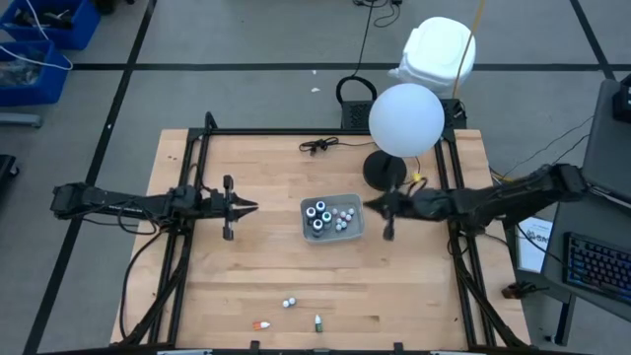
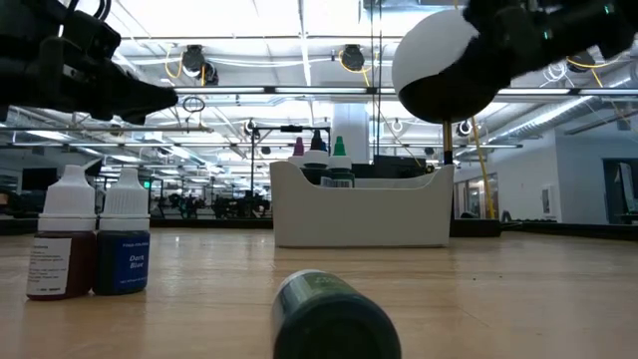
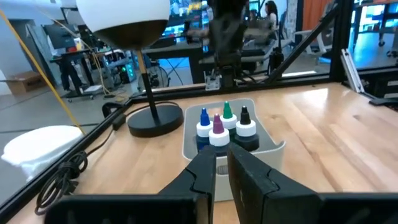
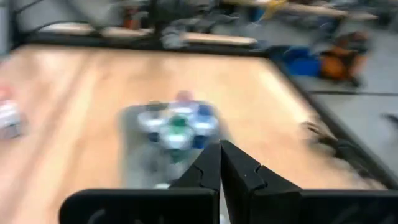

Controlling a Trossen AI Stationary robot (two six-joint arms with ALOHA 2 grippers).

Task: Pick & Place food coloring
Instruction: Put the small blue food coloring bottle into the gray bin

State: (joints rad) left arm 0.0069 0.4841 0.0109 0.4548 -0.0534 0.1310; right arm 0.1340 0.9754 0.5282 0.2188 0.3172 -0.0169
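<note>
1. Two arms hang over a wooden table [image 1: 246,286] on either side of a grey tray [image 1: 308,232] at mid-table, which holds most of the food coloring [image 1: 317,215]: four dark bottles with coloured tips and a cluster of tiny white-capped ones.

2. The left gripper [image 1: 250,207], above the table toward its left edge, points at the tray with its jaws a narrow slit apart and nothing between them. The right gripper [image 1: 368,204], just off the tray's right side, has its jaws pressed together and empty.

3. Several bottles lie outside the tray near the front edge: a white-capped pair [image 1: 290,303], an orange one [image 1: 260,324] and a green one [image 1: 317,322].

4. Judging by this layout, the step in hand is fetching one of those strays. Done well, that means opening the jaws wider before descending, coming straight down over one bottle, and gripping its body rather than its cap. The pair stand touching, so the neighbour could be knocked over.

5. The green bottle lies on its side and may roll, so a grip across its length looks safer.

6. A white lamp globe [image 1: 405,118] covers part of the table's back right corner from above.

7. The right wrist view is blurred, so the tray's contents are hard to read there. The exact count of tiny bottles cannot be made out.
</note>
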